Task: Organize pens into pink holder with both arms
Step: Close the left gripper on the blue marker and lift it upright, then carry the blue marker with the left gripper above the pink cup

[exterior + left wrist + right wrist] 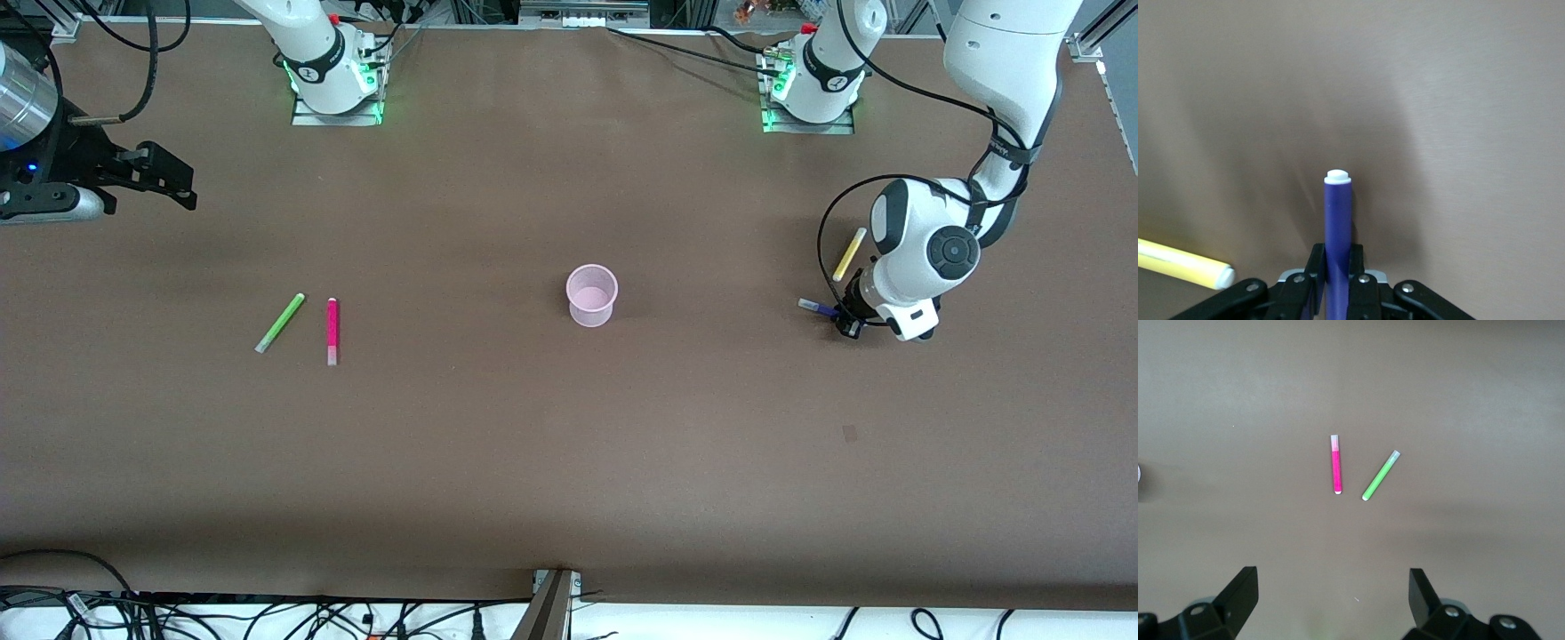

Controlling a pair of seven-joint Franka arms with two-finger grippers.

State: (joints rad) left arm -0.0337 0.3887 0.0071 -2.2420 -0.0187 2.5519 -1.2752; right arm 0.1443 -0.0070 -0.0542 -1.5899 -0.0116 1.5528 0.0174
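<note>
Front view, read from the right arm's end of the brown table [569, 462] to the left arm's end. The right gripper [173, 182] hangs in the air over the table edge at the right arm's end, its two fingers [1241, 593] spread wide with nothing between them; this arm waits. In its wrist view the green pen [1380, 475] and the magenta-pink pen [1336, 464] lie on the bare table below, side by side but not touching.

In the front view the green pen [281, 322] lies slanted, with its pale end nearer the front camera. Just beside it, toward the table's middle, the magenta-pink pen [332, 331] lies almost straight up and down the view, its pale end also nearer the camera.

The pink holder [592, 294] stands upright near the table's middle, mouth up, well apart from all four pens; nothing is seen inside it.

Toward the left arm's end, the yellow pen [849, 253] lies slanted on the table. The left gripper [845, 320] is down at table level just beside it, nearer the camera, fingers [1313, 277] clamped on the purple pen [818, 307]. In the left wrist view the purple pen [1337, 233] juts forward from between the jaws, its white tip leading, with one end of the yellow pen [1185, 263] alongside.
</note>
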